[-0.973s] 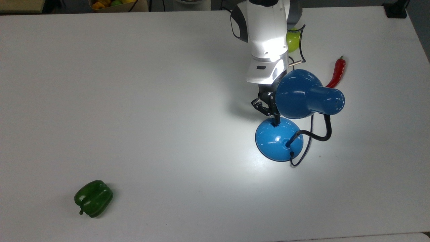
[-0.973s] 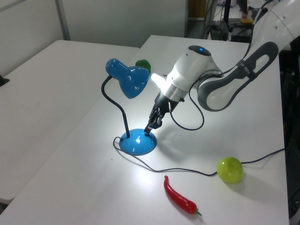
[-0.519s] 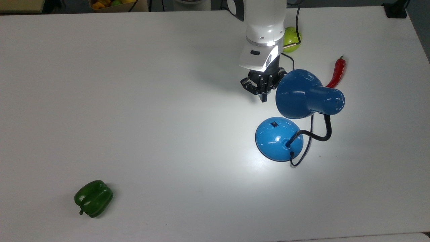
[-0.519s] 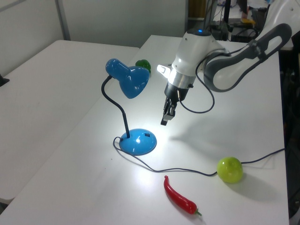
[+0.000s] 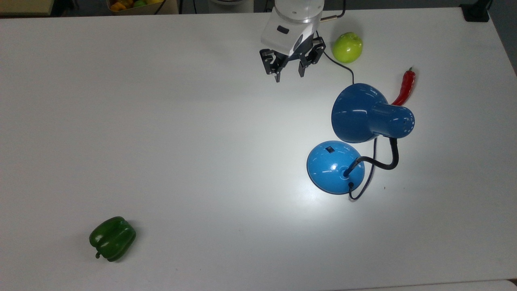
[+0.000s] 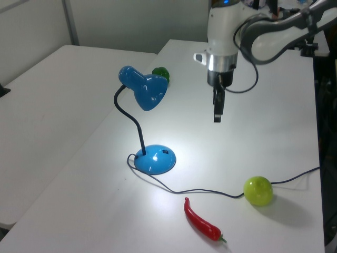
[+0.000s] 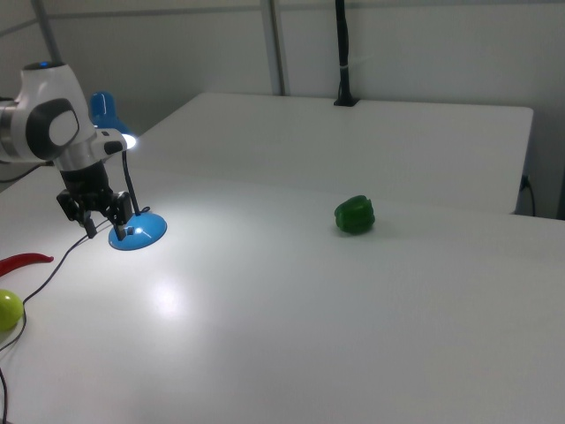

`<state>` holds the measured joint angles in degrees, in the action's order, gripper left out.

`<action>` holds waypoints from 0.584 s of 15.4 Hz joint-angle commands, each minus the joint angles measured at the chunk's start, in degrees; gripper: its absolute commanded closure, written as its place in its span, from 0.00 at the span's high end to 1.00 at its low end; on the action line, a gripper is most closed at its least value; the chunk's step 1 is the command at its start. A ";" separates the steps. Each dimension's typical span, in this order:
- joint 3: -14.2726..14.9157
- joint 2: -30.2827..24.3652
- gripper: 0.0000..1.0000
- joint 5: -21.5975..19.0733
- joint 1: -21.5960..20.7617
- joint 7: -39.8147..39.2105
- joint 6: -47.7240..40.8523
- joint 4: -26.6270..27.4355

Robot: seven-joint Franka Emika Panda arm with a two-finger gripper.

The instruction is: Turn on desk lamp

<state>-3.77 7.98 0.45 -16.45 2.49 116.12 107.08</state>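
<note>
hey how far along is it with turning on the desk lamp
It looks done: the desk lamp throws a bright pool of light on the table around its blue base. Nothing is in hand; the gripper is open and empty, hanging above the table near the green apple, well clear of the small black switch. Nothing visible seems left, beyond perhaps parking the arm.

Blue desk lamp (image 5: 365,121), green bell pepper (image 5: 112,238), red chili (image 5: 405,87), yellow-green apple (image 5: 347,47), white table (image 5: 161,141)
</note>
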 commanded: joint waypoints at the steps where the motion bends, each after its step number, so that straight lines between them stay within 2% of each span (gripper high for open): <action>1: 2.18 -6.82 1.00 0.17 0.27 3.66 -7.02 0.77; 5: 4.73 -9.64 1.00 0.26 0.62 5.94 -15.29 -2.75; 9: 5.52 -11.14 1.00 0.35 3.17 14.37 -21.09 -6.26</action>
<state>1.04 -2.11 0.45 -14.48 11.00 99.50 103.32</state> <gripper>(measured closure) 0.000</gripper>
